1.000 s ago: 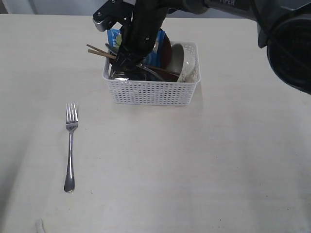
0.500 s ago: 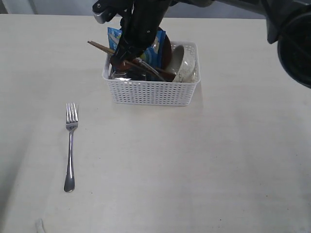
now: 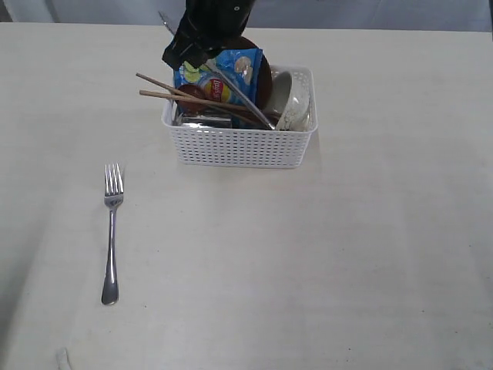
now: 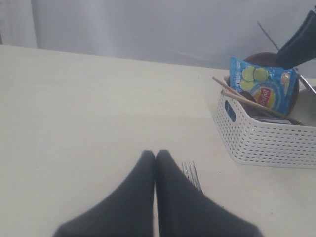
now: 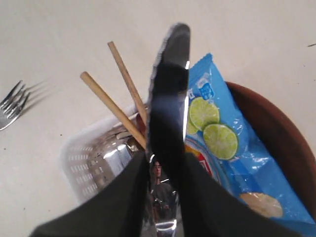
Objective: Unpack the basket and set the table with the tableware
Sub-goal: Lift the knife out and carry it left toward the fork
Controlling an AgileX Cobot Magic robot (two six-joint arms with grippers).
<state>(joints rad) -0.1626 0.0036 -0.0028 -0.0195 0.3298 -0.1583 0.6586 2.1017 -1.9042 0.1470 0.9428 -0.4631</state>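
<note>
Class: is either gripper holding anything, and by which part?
The right gripper pinches the steel knife near its upper end, with the blade sticking out past the fingers. The left gripper is shut on nothing.

— The left gripper (image 4: 156, 154): what are its fingers like?
— Matte black, smooth, broad at the base and tapering to rounded tips.
— And the right gripper (image 5: 165, 163)?
— The same black wedges. Its arm (image 3: 212, 21), at twelve o'clock in the exterior view, is black and blocky.
</note>
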